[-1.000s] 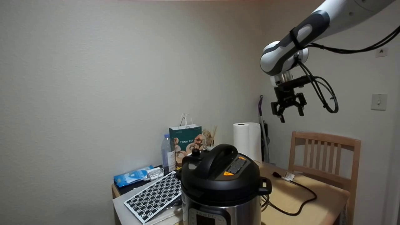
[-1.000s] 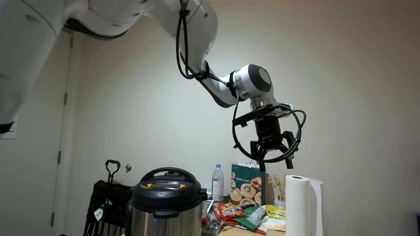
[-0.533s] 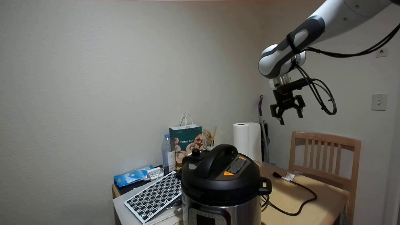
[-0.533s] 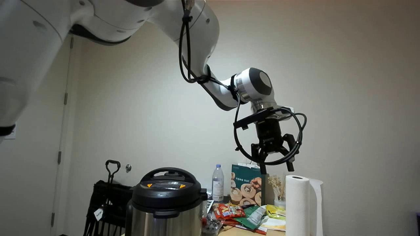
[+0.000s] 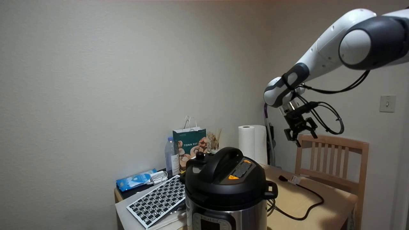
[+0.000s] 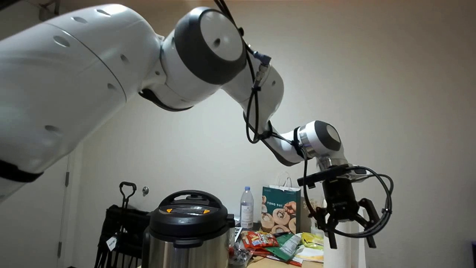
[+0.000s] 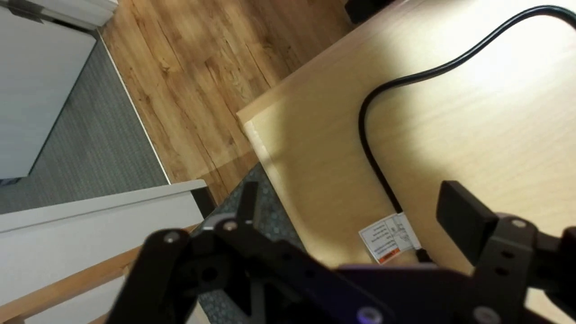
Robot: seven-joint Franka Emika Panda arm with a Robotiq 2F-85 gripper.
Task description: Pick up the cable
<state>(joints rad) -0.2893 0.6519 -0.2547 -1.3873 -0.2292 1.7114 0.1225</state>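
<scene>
Cable point(image 5: 322, 201) lies curved on table point(image 5: 335, 198), partly behind pressure cooker point(image 5: 227, 188); gripper point(image 5: 307, 141) hangs well above, jaws parted.

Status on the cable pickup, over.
Gripper open, empty, in the air. Cable lying on table, not held. Label by its plug might hinder the grip.

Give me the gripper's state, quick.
Gripper: open, holding nothing; the cable lies on the table, not between its fingertips.
</scene>
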